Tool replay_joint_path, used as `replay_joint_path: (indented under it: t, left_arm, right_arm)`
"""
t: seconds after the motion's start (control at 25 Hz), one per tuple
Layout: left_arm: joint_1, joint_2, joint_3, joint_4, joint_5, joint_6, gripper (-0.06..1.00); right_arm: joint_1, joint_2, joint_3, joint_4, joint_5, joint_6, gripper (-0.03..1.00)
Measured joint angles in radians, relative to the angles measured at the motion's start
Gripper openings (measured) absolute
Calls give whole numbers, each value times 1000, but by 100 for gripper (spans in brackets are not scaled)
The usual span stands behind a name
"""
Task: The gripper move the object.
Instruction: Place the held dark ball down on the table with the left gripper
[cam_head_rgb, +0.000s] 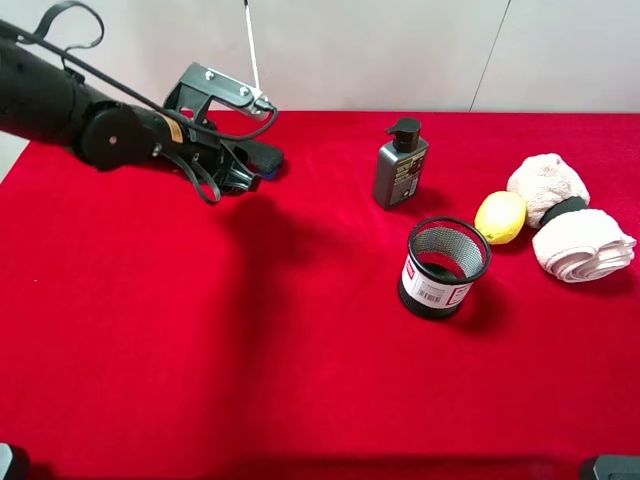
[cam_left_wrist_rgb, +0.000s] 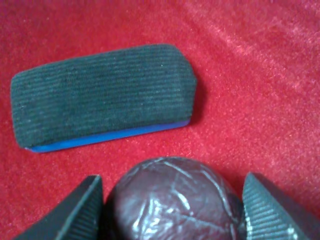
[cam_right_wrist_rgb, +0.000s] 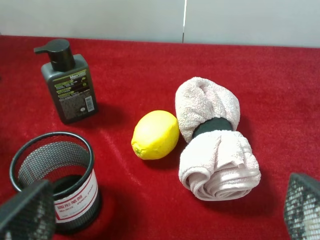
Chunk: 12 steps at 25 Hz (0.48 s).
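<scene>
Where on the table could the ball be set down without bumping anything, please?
The widest bare cloth for the ball is the front strip before the cup, and the middle stretch between eraser and bottle. The right rear is crowded: bottle, cup, lemon and towel cluster there.

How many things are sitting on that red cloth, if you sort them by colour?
Dark (black, grey): 3 - eraser, pump bottle, mesh cup
Yellow: 1 - lemon
Pale pink: 1 - towel bundle
Total: 5
</scene>
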Motion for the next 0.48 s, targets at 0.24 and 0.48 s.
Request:
replay_joint_path:
  t: [0.24, 0.48]
  left_arm:
    - [13, 3, 62, 0, -103, 0, 57]
    - [18, 7, 110, -1, -141, 1, 57]
  right_arm:
    - [0, 0, 0, 0, 0, 0, 69]
    - [0, 0, 0, 0, 0, 0, 69]
